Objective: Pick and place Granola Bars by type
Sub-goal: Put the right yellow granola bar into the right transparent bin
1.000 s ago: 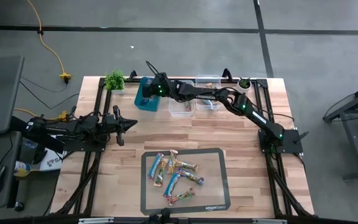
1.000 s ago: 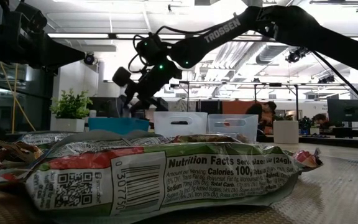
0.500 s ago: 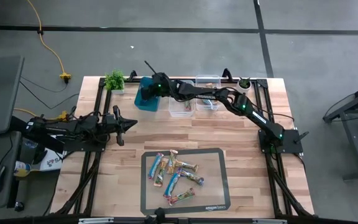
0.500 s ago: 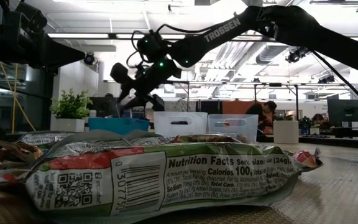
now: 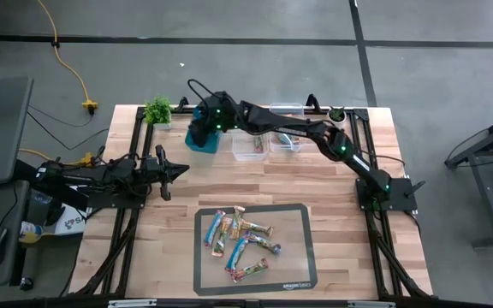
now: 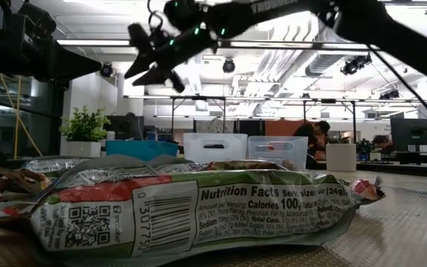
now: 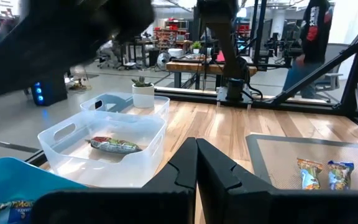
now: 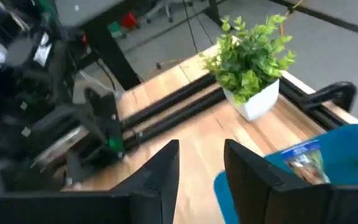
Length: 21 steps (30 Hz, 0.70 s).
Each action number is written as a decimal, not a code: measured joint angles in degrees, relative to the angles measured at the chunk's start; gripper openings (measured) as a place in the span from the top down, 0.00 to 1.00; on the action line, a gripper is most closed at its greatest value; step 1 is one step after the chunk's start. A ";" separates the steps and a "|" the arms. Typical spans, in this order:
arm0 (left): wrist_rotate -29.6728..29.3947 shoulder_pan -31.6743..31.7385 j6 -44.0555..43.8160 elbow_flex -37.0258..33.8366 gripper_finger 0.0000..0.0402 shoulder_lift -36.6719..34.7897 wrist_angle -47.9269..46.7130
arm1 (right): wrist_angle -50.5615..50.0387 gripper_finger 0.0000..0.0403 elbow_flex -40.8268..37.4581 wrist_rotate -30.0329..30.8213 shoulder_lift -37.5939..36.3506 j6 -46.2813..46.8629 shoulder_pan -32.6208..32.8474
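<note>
Right gripper [image 5: 200, 128] raised above teal bin [image 5: 202, 142] since a second ago, fingers parted, empty; bar [image 8: 303, 158] deposited. Left gripper [image 5: 176, 170] clenched, idle.

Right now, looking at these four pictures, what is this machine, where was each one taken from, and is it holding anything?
It is a robot with two dark arms at a wooden table. One picture looks straight down, one sits at table height, and two are shot from the arms' wrists. The right gripper hangs above the teal bin, fingers apart and empty; a blue-wrapped bar lies in that bin. The left gripper waits shut at the table's left side, holding nothing. More granola bars lie on a grey mat. Two clear bins stand beside the teal one, the nearer holding one bar, and a small plant stands at the back.
</note>
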 joint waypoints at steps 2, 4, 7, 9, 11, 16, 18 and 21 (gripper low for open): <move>-0.01 0.00 -0.01 0.01 1.00 0.01 0.00 | -6.20 0.73 -0.02 2.35 -2.58 -2.91 0.61; -0.02 0.00 -0.01 -0.02 1.00 0.01 0.00 | -10.65 0.73 -0.02 3.93 -4.82 -5.59 1.17; -0.02 0.00 0.00 0.01 1.00 0.00 0.00 | -17.24 0.73 -0.04 3.57 -8.17 -9.02 1.98; 0.01 0.00 -0.01 0.01 1.00 0.01 0.00 | -21.15 0.73 -0.04 2.78 -10.24 -10.80 2.67; 0.01 0.00 -0.01 0.01 1.00 0.01 0.00 | -25.15 0.73 -0.04 2.32 -12.31 -12.03 3.70; 0.01 0.00 0.01 -0.01 1.00 0.01 0.00 | -35.18 0.73 -0.07 0.56 -16.01 -14.71 7.26; 0.01 0.00 0.01 -0.01 1.00 0.01 0.00 | -39.17 0.73 -0.09 -0.26 -16.82 -15.82 8.96; 0.01 0.00 0.00 0.00 1.00 0.01 0.00 | -45.91 0.73 -0.09 -0.57 -17.42 -16.56 12.07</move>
